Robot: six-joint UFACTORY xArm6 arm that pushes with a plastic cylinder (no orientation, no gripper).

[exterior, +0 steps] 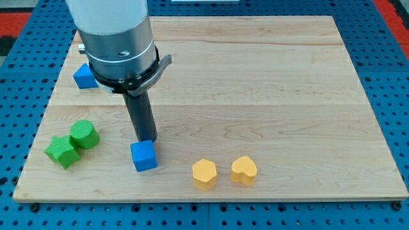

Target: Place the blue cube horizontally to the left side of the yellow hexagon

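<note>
We have no jaws on this rig, just a dark rod, so nothing is gripped. Landmark: the yellow hexagon (204,174), sitting near the bottom edge of the wooden board (255,83). The blue cube (144,156) lies to the view's left of the hexagon, slightly higher, with a clear gap between them. Our tip (146,139) sits at the cube's top edge, touching or just about touching it, so up and to the left of the hexagon. A yellow heart-shaped block (243,170) sits just to the hexagon's right, close but apart. Far left of the hexagon: a green cylinder (84,135) and a green star-like block (62,152), touching each other. Well up and left of the hexagon, a second blue block (84,76) sits partly behind the arm housing (118,38); shape unclear.
</note>
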